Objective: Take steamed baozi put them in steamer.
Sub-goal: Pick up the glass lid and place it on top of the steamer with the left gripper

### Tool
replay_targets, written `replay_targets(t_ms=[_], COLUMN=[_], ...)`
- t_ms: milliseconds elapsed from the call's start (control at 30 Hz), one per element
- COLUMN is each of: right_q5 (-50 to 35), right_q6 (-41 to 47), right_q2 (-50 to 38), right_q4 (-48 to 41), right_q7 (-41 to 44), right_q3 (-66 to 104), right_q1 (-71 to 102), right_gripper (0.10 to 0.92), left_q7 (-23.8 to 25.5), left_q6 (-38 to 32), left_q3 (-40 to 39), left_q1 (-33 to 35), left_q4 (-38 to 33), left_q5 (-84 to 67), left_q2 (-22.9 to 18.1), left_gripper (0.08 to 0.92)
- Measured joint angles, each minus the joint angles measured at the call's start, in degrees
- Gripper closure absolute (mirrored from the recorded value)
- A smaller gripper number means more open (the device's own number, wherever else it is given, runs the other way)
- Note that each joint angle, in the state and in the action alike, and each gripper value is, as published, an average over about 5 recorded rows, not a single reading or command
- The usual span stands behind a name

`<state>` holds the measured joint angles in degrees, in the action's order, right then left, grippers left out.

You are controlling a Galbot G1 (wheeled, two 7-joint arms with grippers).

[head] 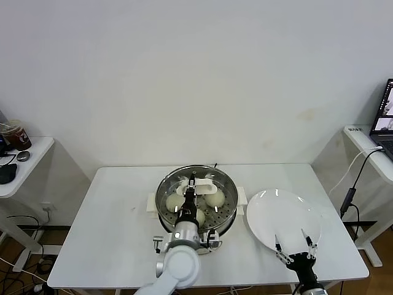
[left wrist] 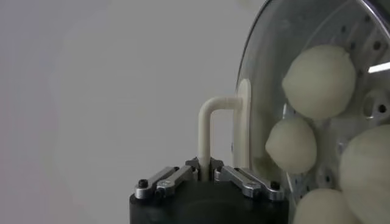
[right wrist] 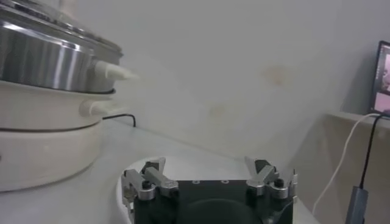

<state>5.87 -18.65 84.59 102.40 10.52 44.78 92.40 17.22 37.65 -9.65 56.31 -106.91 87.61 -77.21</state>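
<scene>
Baozi sit inside the steamer under its glass lid, which the left gripper holds by the handle.

Steamed baozi (left wrist: 319, 80) lie on the perforated tray of the steamer (head: 230, 200), seen as pale domes through the glass lid (left wrist: 268, 42); four show in the left wrist view, close together. The steamer stands at the middle of the white table (head: 110, 233), on its white base. The left gripper (head: 191, 185) reaches in over the pot, jaws pinched tight on the lid's white handle (left wrist: 210, 125). The right gripper (head: 295, 244) hangs at the near edge of the white plate (head: 270, 212), just right of the steamer, jaws spread wide and holding nothing.
</scene>
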Motion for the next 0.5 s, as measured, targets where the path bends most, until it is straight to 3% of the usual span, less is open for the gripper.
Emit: replay_targets(t_ms=[333,500], right_q5=[0.04,0.05], right_q6=[-0.04,-0.06], right_q2=[-0.01,-0.04], right_q4=[-0.06,0.05], right_q7=[0.11,0.13], right_q3=[-0.03,-0.05], right_q1=[0.03,0.18], right_gripper=[0.203,0.203], left_q7=[-1.63,-3.05], left_q6=[-0.22,-0.53], left_q3=[1.16,2.0], left_q1=[0.82,1.58], left_q4=[0.71,-0.15], left_q5=[-1.21,-3.88], left_q2=[-1.01,-0.7], left_gripper=[0.813,0.686])
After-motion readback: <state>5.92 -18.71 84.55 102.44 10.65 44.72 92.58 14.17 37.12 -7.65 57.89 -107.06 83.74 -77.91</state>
